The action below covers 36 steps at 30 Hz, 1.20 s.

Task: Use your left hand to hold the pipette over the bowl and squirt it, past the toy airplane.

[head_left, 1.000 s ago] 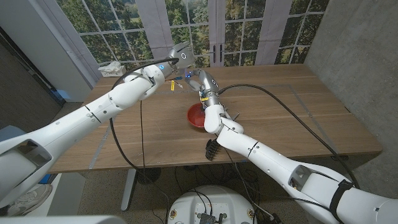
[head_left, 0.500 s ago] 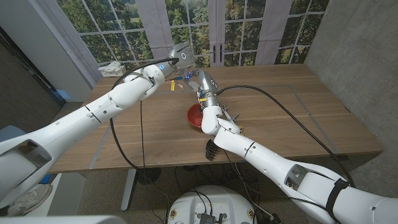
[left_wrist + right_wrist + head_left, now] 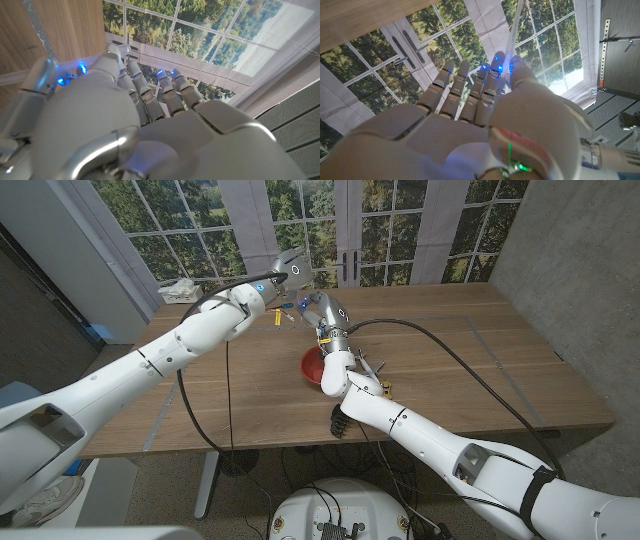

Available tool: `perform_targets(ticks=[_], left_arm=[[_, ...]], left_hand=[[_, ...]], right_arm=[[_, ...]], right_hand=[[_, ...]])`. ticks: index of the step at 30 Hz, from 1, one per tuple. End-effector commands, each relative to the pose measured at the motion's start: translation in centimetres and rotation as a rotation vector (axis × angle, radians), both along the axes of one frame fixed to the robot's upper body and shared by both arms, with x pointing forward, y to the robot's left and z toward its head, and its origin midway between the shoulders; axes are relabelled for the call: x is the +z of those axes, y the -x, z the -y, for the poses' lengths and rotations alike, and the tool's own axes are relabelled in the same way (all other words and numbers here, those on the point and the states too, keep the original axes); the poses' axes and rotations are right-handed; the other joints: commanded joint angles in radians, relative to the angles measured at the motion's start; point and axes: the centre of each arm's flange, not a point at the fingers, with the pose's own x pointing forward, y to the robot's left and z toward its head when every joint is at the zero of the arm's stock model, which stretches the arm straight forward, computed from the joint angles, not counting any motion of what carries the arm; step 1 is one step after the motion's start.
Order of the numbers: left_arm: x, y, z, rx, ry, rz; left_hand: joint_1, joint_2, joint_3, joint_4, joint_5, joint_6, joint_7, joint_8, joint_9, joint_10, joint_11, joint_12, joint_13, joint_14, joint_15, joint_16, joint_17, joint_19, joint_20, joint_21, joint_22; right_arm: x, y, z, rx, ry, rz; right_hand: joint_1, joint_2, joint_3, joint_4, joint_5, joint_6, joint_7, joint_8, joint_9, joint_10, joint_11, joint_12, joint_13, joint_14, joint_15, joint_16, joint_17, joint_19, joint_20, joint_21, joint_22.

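Pipette [image 3: 512, 30] | left hand grip unclear, right hand still closing | risk: handover slip above red bowl [image 3: 313, 366]

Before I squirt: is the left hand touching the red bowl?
Apart. The head view shows the left hand raised near the table's far edge, with bare wood between it and the red bowl, which sits nearer, beside the right arm.

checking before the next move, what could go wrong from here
1. The right arm hangs close to the toy airplane; a sweep away from the bowl might knock the toy.
2. The right arm crosses the bowl's rim, so the two arms may collide there.
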Motion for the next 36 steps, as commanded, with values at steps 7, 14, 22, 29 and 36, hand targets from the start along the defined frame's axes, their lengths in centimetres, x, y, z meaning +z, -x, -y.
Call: perform_targets(ticks=[7, 14, 22, 29, 36], left_arm=[[0.01, -0.07, -0.07, -0.008, -0.004, 0.005], [-0.03, 0.04, -0.2, -0.014, -0.006, 0.013], [-0.02, 0.13, -0.38, -0.023, -0.001, 0.029], [-0.03, 0.19, -0.55, -0.028, 0.006, 0.046], [-0.08, 0.23, -0.68, -0.041, 0.009, 0.055]], left_hand=[[0.005, 0.006, -0.002, 0.0, 0.004, 0.045, -0.023, 0.014, 0.002, 0.005, 0.003, -0.002, 0.002, 0.003, -0.179, 0.002, 0.005, 0.003, -0.003, 0.0, 0.004], [0.005, 0.007, -0.003, 0.001, 0.004, 0.041, -0.024, 0.012, 0.002, 0.004, 0.004, -0.003, 0.002, 0.005, -0.179, 0.003, 0.006, 0.002, -0.003, 0.0, 0.004], [0.004, 0.009, -0.004, 0.002, 0.004, 0.033, -0.026, 0.009, 0.002, 0.005, 0.003, -0.003, 0.003, 0.005, -0.179, 0.003, 0.006, 0.002, -0.003, 0.0, 0.004], [0.003, 0.01, -0.006, 0.002, 0.005, -0.006, -0.031, -0.005, 0.003, 0.005, 0.003, -0.004, 0.004, 0.006, -0.18, 0.003, 0.006, 0.003, -0.003, 0.001, 0.004], [0.003, 0.009, -0.008, 0.001, 0.006, -0.013, -0.032, -0.007, 0.004, -0.001, 0.003, -0.006, 0.004, 0.006, -0.18, 0.003, 0.006, 0.002, -0.002, 0.0, 0.004]], right_arm=[[-0.04, -0.15, -0.17, 0.013, -0.014, 0.014], [-0.22, -0.24, -0.22, 0.026, -0.03, 0.037], [-0.29, -0.23, -0.21, 0.029, -0.038, 0.054], [-0.33, -0.22, -0.13, 0.031, -0.04, 0.064], [-0.4, -0.24, -0.12, 0.034, -0.042, 0.076]], right_hand=[[0.028, 0.004, 0.017, -0.004, 0.014, 0.026, 0.022, 0.023, 0.003, 0.032, -0.004, 0.025, 0.021, 0.022, -0.139, -0.014, -0.008, 0.013, -0.007, 0.017, 0.005], [0.035, 0.003, 0.023, -0.002, 0.018, 0.035, 0.026, 0.032, 0.004, 0.042, -0.006, 0.033, 0.03, 0.026, -0.145, -0.025, -0.012, 0.017, -0.011, 0.021, 0.005], [0.044, -0.001, 0.031, -0.004, 0.024, 0.043, 0.034, 0.036, -0.002, 0.044, -0.005, 0.037, 0.037, 0.028, -0.147, -0.038, -0.019, 0.018, -0.012, 0.024, 0.005], [0.045, -0.006, 0.036, -0.002, 0.031, 0.053, 0.04, 0.041, -0.006, 0.046, -0.006, 0.04, 0.043, 0.029, -0.143, -0.051, -0.025, 0.019, -0.01, 0.026, 0.005], [0.05, -0.012, 0.048, -0.002, 0.043, 0.061, 0.052, 0.053, -0.002, 0.051, -0.004, 0.043, 0.049, 0.037, -0.147, -0.067, -0.034, 0.021, -0.008, 0.029, 0.004]])
